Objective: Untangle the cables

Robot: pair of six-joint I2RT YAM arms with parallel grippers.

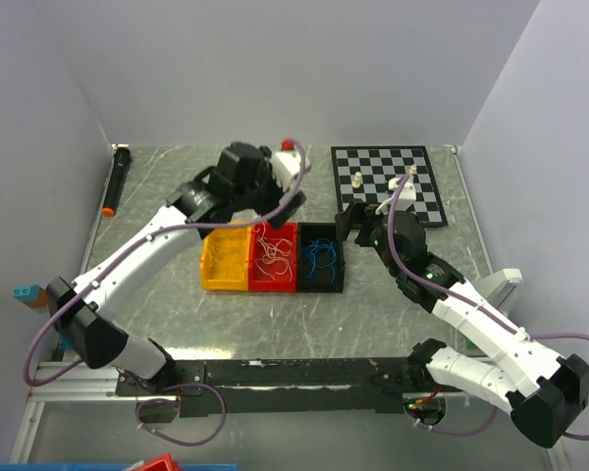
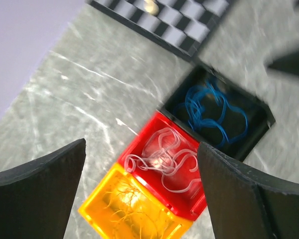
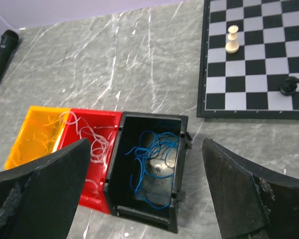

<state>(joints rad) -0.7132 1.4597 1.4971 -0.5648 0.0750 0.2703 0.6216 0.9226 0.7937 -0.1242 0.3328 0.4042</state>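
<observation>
Both arms are hovering above three bins on the counter (image 3: 114, 59). The left gripper (image 2: 142, 149) is hanging spread wide, gripping nothing; the right gripper (image 3: 147, 144) is gaping too, empty. Blue cables (image 3: 152, 154) are lying in the black bin (image 3: 177, 124), white cables (image 2: 167, 159) in the red bin (image 2: 139, 137), and faint, seemingly yellow-orange cables (image 2: 124, 199) in the yellow bin (image 2: 97, 199).

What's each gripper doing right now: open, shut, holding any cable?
Left gripper: open, jaws wide apart, holding nothing.
Right gripper: open, jaws wide apart, holding nothing.
</observation>
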